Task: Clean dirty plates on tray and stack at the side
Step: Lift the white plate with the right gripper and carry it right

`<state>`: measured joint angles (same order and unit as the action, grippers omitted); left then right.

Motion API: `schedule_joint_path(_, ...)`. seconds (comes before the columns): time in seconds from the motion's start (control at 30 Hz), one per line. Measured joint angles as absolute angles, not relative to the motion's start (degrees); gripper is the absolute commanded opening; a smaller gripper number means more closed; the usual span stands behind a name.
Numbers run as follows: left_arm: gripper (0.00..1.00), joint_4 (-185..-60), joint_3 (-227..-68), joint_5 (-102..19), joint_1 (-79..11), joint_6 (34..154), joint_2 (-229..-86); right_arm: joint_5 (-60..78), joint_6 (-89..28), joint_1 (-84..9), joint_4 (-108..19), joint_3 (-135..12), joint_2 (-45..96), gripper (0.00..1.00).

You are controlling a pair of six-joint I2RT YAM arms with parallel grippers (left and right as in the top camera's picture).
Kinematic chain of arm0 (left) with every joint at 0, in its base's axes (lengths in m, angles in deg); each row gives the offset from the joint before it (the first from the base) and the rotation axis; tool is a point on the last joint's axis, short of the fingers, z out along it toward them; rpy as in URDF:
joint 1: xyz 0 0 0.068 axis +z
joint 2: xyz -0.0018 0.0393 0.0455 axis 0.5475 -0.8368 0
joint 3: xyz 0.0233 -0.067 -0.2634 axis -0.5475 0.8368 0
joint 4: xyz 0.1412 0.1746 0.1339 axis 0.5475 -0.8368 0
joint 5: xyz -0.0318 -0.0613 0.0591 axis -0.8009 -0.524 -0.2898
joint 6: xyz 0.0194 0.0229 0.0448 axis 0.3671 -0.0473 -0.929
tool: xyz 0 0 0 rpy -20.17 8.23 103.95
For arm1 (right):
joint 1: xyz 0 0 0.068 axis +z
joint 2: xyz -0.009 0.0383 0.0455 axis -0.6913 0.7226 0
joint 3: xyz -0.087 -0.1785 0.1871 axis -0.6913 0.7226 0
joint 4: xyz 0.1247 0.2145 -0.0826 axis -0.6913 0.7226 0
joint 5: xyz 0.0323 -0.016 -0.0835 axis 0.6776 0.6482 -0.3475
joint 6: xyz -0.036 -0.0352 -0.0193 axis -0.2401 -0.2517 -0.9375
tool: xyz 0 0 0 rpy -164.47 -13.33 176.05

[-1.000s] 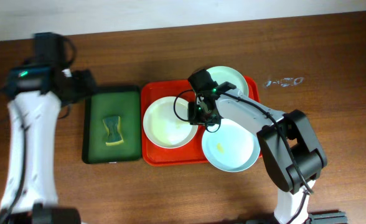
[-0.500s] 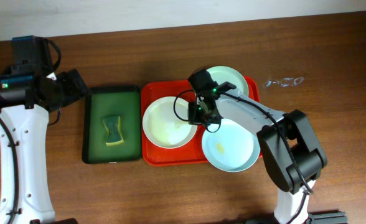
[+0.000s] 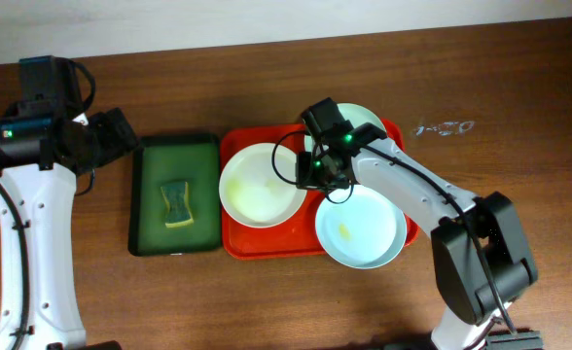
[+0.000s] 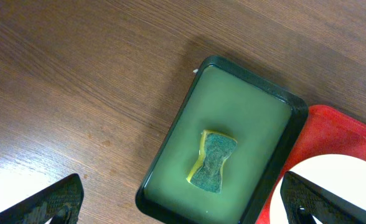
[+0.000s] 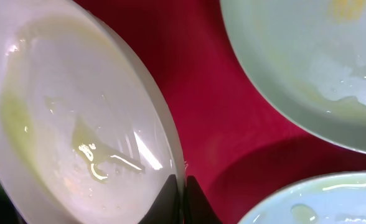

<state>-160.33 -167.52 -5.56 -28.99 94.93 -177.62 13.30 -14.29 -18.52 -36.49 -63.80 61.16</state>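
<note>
Step in hand, as judged: taking up the first plate for cleaning. Right gripper (image 5: 183, 194) pinches the thin glossy rim of the cream plate (image 3: 255, 185), which is yellow-smeared and is being lifted off the red tray (image 3: 237, 245). Left gripper (image 4: 183, 202), spread wide, hovers above the waisted sponge (image 4: 214, 160). Next it must descend and grasp it.

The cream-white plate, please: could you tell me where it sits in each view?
Overhead: cream-white plate over the red tray's left half.
Left wrist: a large part of the plate, bottom right.
Right wrist: plate fills the left side, close up.
Shared landmark: the red tray, visible in all three.
</note>
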Motion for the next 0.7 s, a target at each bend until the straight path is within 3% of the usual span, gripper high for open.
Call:
schedule_joint_path(0.27,0.99,-160.36,-167.52,-5.54,-28.99,94.93,-177.62,13.47,-13.83,-18.45,-36.34,-64.68,58.27,0.04)
schedule_joint_path(0.7,0.99,-160.38,-167.52,-5.54,-28.99,94.93,-177.62,-1.17,-11.3,-5.64,-62.68,-65.48,58.27,0.04)
